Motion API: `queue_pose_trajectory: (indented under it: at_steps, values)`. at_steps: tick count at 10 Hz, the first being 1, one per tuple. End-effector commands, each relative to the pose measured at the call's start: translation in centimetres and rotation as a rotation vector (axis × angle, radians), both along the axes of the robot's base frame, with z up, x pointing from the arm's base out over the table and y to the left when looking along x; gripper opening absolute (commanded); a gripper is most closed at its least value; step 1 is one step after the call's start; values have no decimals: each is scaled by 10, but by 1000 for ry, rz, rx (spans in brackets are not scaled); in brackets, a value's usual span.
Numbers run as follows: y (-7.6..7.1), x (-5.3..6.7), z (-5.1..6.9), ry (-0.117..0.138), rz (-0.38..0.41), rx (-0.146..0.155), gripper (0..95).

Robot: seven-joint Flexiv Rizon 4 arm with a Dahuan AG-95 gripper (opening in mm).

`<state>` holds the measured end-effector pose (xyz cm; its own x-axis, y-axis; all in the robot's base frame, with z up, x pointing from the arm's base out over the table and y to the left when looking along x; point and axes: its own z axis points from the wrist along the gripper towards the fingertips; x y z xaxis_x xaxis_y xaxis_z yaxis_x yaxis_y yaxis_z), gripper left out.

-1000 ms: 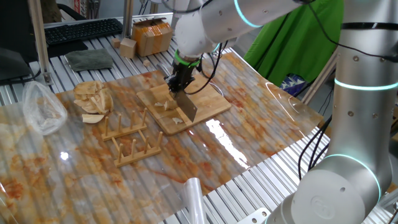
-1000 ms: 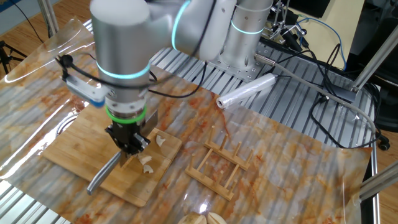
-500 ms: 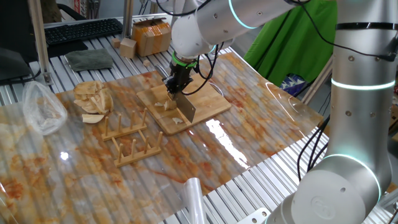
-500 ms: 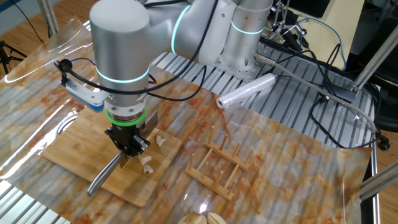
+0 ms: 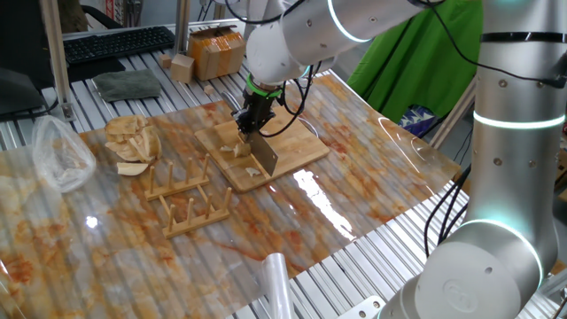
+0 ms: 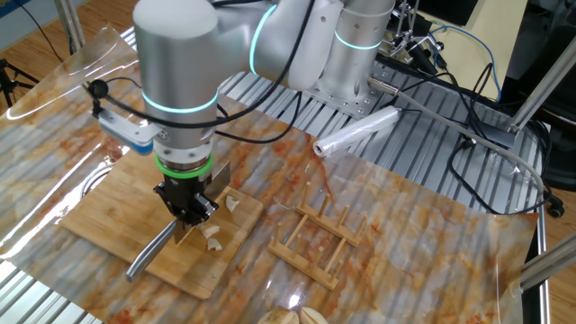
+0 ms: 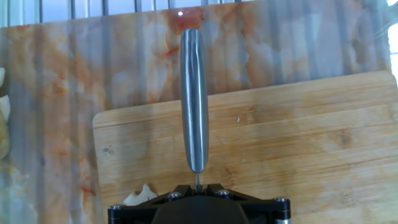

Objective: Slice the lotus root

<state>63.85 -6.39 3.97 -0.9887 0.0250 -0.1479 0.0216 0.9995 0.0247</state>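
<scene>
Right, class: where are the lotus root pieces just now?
In the other fixed view, the lotus root pieces lie on the bamboo board, right beside the gripper holding the knife.

My own claw (image 6: 187, 212) hid where it met the knife (image 7: 193, 99) — my housing cut off the blade in the hand view, and a lotus root bit (image 7: 140, 196) stayed half hidden.

The arm (image 5: 301, 35) reaches down, wrist vertical, its gripper's (image 6: 186, 213) jaws clamped together.
</scene>
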Motion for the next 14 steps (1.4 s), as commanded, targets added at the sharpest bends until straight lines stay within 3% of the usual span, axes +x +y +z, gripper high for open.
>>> queue_pose_trajectory:
  at_steps: [1,3,4,6,9,11,14]
  values:
    - [1,2,-17,6,-1,10,0]
    - [4,3,-24,-5,-4,12,0]
    - [4,4,-24,6,-4,7,0]
    - [3,2,-22,16,-9,18,0]
    - [3,2,-21,10,-16,25,0]
    - [2,-1,-14,39,-27,33,0]
    - [3,1,-5,40,-29,37,0]
